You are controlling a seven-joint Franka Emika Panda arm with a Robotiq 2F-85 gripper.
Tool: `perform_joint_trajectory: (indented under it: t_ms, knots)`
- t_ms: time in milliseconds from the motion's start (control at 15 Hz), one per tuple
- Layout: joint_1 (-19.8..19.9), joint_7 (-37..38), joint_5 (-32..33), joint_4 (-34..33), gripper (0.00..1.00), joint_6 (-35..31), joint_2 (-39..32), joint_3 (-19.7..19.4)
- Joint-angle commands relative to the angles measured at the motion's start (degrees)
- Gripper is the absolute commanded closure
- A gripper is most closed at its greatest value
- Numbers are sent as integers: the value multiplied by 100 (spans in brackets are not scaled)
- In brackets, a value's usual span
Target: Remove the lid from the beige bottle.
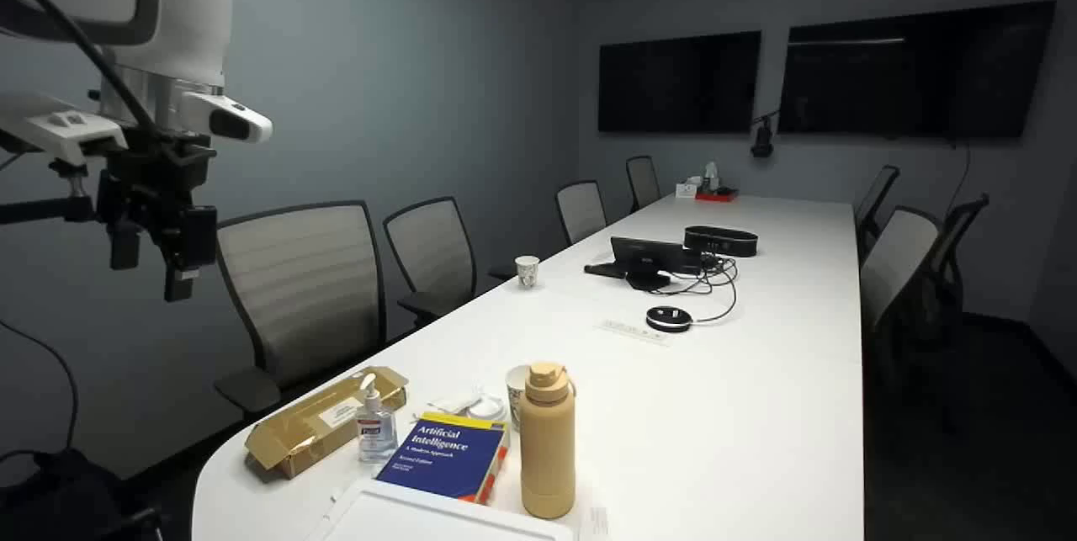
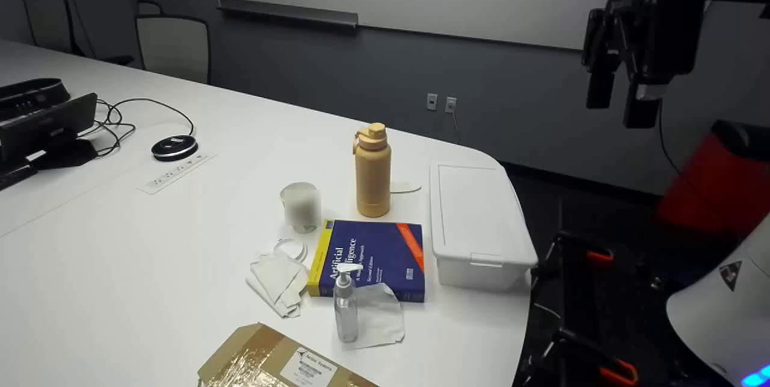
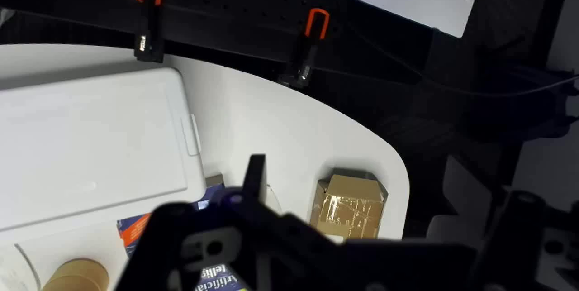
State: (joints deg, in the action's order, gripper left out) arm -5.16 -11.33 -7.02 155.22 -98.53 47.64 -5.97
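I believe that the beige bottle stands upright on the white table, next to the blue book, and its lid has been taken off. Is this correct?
The lid is not off: it sits on top of the beige bottle, as both exterior views show. The bottle does stand upright on the white table, next to the blue book.

Dim in both exterior views, murky at the black two-fingered pincer [image 2: 619,107], brighter on the smooth white table [image 2: 216,233] below it. In the wrist view, blurred at the pincer, glinting off the brown cardboard box [image 3: 353,205] beyond.
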Motion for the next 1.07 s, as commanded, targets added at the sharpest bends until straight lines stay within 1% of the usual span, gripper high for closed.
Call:
perform_joint_trajectory:
  t_ms: [0,133,267,400,600,800,1000]
  knots:
    - [82,-50,-43,-9,0,16,-9,67]
    - [82,-50,-43,-10,0,15,-9,67]
    - [195,-17,71,-199,0,-66,-358,18]
    - [326,-5,167,-448,0,-172,-822,-61]
    - [599,73,379,-879,0,-629,-1541,-155]
    - [847,110,470,-1474,0,-1164,-2400,-334]
    - [1001,124,456,-2151,0,-1466,-3211,-446]
